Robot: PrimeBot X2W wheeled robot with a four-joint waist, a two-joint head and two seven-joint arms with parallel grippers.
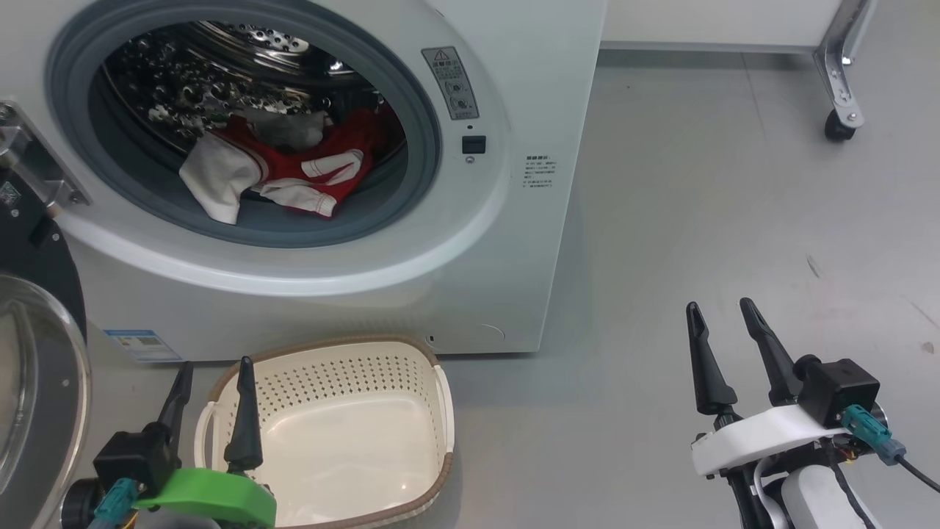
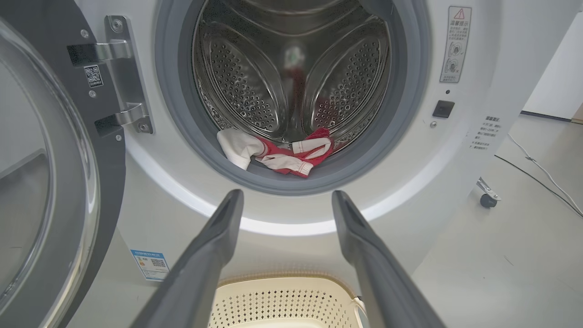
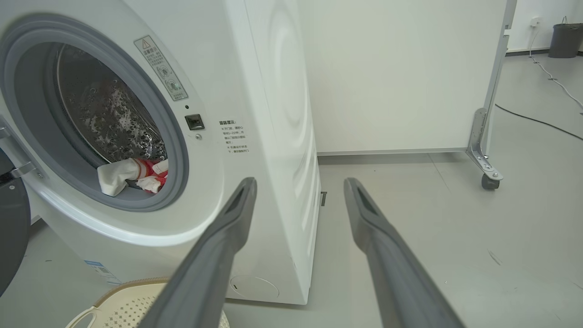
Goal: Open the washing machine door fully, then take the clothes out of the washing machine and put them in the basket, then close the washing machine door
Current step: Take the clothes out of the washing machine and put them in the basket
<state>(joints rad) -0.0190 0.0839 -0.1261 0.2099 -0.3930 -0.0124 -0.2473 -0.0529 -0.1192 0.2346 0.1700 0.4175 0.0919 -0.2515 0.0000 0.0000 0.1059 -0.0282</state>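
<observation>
The left gripper [image 1: 215, 365] has two long, dark fingers [image 1: 244, 411] tapering to points, set on a bright green bracket [image 1: 209, 494] with a black boxy block [image 1: 132, 459] and a teal connector [image 1: 116, 499]. The right gripper [image 1: 719, 303] has a white bracket [image 1: 756, 435], a black block [image 1: 844, 389], a teal plug [image 1: 870, 430] trailing a black cable [image 1: 918, 474], and a pale forearm [image 1: 815, 499]. Up close in the wrist views, the fingers look matte grey, grooved near the tips.

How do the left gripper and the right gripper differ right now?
The left gripper sits on a green mount; the right gripper on a white mount. The left gripper hangs at the basket, the right gripper over bare floor. Both are open and empty.
</observation>
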